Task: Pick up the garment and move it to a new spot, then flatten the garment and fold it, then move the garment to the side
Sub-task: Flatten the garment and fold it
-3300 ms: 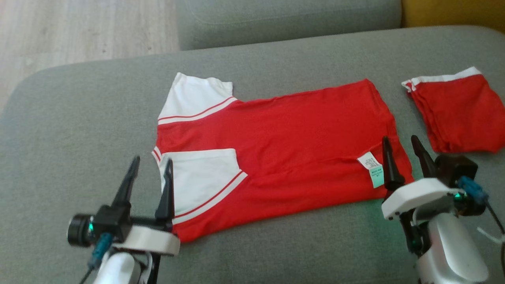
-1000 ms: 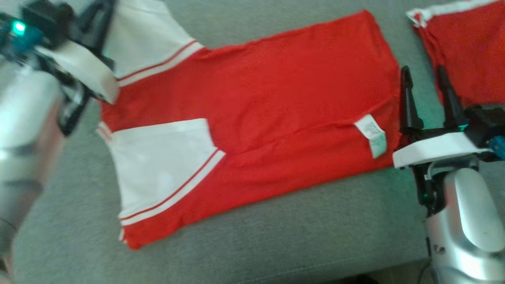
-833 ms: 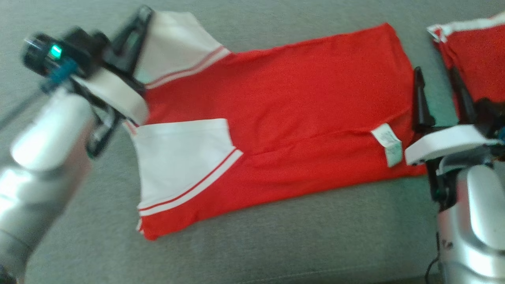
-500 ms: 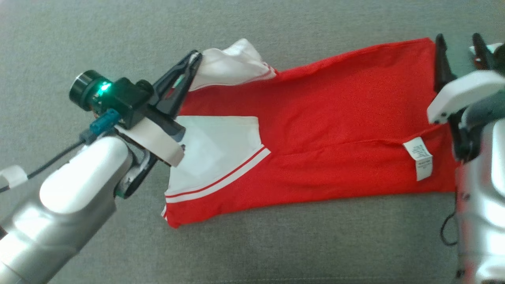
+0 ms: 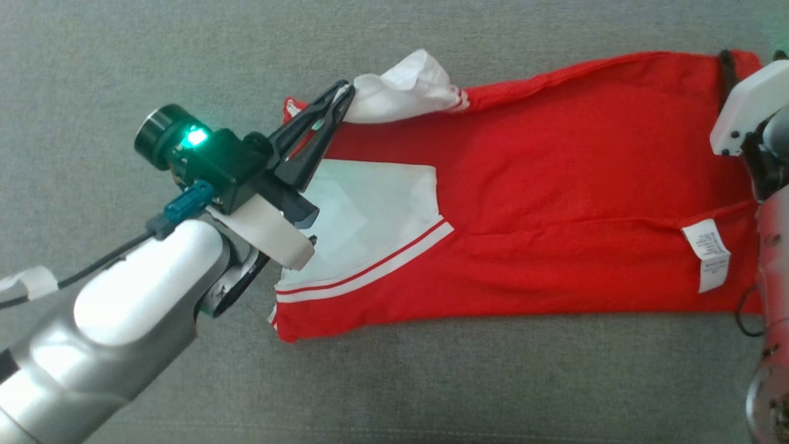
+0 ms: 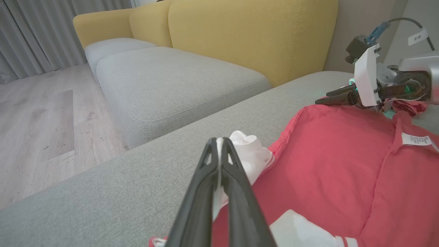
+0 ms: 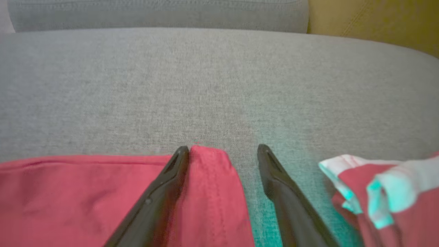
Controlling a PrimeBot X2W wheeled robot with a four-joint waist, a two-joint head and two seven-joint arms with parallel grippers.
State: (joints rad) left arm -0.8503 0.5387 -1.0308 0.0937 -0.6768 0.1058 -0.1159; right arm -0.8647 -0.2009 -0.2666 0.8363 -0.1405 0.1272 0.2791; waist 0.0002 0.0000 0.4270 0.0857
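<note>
My left claw [image 5: 348, 89] is pinched tight on a white sleeve [image 5: 410, 83] and holds it bunched up a little above the red shirt [image 5: 555, 154]. My right claw [image 7: 223, 148] is spread wide, and the far corner of the shirt lies between its two fingers. The shirt lies mostly flat on the grey cushion [image 5: 431, 382]. Another red and white cloth [image 7: 380, 192] sits just beside my right claw.

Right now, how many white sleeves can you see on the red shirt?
2. One sleeve is bunched and pinched in the left fingers at the far edge; the other sleeve lies flat, folded onto the shirt.
</note>
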